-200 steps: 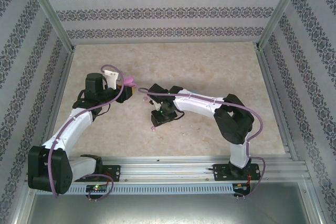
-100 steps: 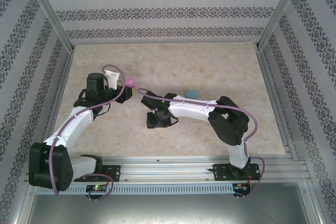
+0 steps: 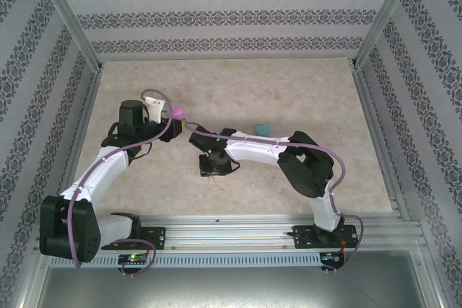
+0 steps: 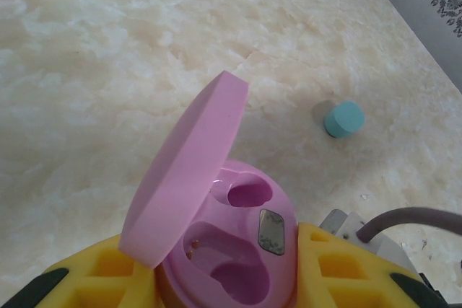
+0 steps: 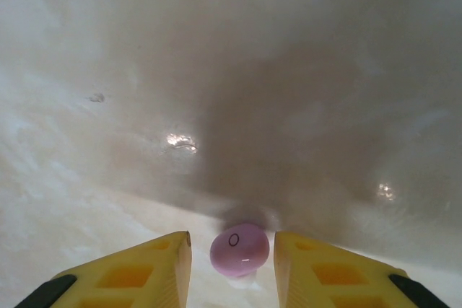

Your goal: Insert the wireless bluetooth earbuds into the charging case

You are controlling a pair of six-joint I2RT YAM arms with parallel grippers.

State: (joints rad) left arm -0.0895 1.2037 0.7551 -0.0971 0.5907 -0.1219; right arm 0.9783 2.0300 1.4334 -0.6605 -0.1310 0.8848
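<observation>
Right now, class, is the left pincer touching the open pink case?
Touching. In the left wrist view, the yellow fingers of the left pincer press against both sides of the pink case.

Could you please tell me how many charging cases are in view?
2. The pink case, lid open, is held in the left claw; the blue case lies on the table. Others may be hidden from view.

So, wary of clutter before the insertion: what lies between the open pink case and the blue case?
Nothing. In the left wrist view, only bare marble tabletop separates the open pink case from the blue case.
</observation>
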